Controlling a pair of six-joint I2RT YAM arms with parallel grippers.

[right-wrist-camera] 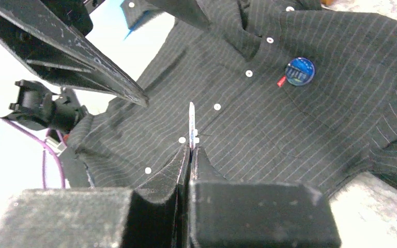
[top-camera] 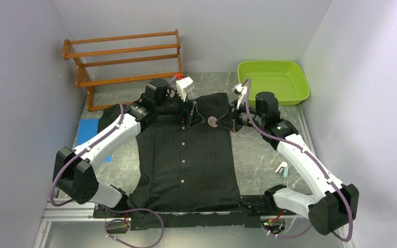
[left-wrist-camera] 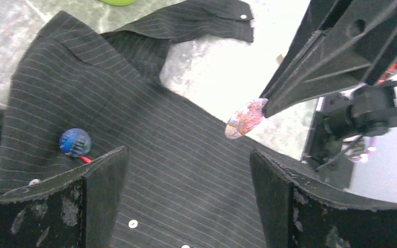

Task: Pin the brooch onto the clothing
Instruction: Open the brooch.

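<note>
The black pinstriped shirt [top-camera: 186, 160] lies flat on the table, collar at the far end. My right gripper [top-camera: 223, 120] is shut on a pinkish round brooch [top-camera: 212, 121] and holds it high above the shirt's chest. In the right wrist view the brooch [right-wrist-camera: 191, 121] shows edge-on, sticking out of the closed gripper [right-wrist-camera: 190, 152]. In the left wrist view it [left-wrist-camera: 246, 119] hangs at the right gripper's tip over the shirt [left-wrist-camera: 186, 155]. My left gripper [left-wrist-camera: 188, 160] is open and empty, hovering over the button line near the collar [top-camera: 191, 111]. A blue round badge [left-wrist-camera: 75, 142] sits on the shirt near the collar, also seen in the right wrist view [right-wrist-camera: 300, 71].
A wooden rack [top-camera: 126, 57] stands at the back left. A green tub [top-camera: 274, 80] sits at the back right. A blue pad [top-camera: 89, 132] lies left of the shirt. A small white and teal object [top-camera: 281, 168] lies on the table to the shirt's right.
</note>
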